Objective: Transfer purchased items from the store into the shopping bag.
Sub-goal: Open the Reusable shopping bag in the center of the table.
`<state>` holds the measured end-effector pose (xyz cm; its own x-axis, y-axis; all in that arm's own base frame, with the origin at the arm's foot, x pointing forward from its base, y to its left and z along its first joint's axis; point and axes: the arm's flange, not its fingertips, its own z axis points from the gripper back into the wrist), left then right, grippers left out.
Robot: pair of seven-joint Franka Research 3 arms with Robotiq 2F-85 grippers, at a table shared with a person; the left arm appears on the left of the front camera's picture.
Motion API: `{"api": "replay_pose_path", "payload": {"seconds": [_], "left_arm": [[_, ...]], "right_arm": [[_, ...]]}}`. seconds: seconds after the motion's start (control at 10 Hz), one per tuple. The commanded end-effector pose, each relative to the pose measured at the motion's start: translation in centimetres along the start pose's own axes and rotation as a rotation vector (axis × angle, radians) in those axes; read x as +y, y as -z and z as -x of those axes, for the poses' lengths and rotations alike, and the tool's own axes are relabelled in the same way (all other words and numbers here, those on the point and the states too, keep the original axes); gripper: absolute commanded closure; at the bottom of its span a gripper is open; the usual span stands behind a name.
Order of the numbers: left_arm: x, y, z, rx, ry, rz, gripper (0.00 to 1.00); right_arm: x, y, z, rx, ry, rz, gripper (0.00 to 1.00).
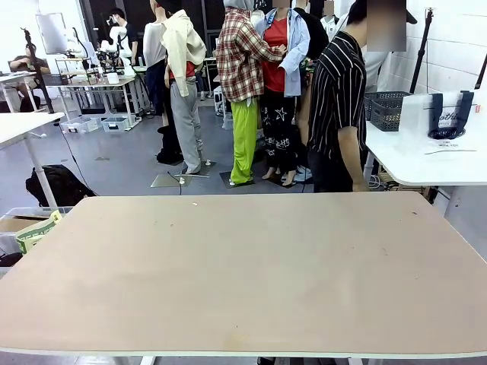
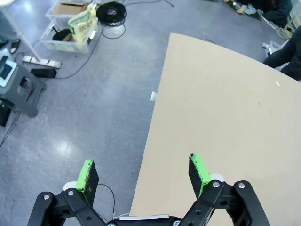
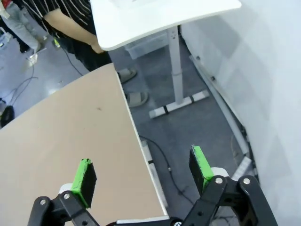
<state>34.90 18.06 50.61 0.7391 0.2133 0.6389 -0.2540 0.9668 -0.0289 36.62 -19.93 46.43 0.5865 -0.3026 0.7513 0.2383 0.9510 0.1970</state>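
The shopping bag [image 1: 417, 118], translucent white with dark handles, stands on a white side table [image 1: 426, 163] at the far right. The purchased items are out of view. In the left wrist view my left gripper [image 2: 143, 175] is open with nothing between its green pads, hanging over the beige table's [image 2: 221, 108] left edge and the floor. My right gripper [image 3: 142, 174] is likewise open and empty, above the beige table's [image 3: 70, 132] right edge.
A dark mesh basket [image 1: 386, 109] sits beside the bag. A person in a striped shirt [image 1: 338, 106] stands at the far right corner, facing right. Boxes [image 2: 75, 28] and cables lie on the floor to the left. The side table's leg [image 3: 176, 61] stands close to the right.
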Motion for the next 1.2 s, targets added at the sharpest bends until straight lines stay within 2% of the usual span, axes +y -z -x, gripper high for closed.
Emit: {"api": "replay_pose_path", "payload": {"seconds": [0.0, 1.1], "left_arm": [[-0.89, -0.38, -0.27, -0.008, 0.040, -0.007, 0.00], [-0.89, -0.38, -0.27, -0.008, 0.040, -0.007, 0.00]], "right_arm": [[0.49, -1.45, -0.87, -0.030, -0.030, 0.028, 0.00], [0.49, -1.45, -0.87, -0.030, -0.030, 0.028, 0.00]]}}
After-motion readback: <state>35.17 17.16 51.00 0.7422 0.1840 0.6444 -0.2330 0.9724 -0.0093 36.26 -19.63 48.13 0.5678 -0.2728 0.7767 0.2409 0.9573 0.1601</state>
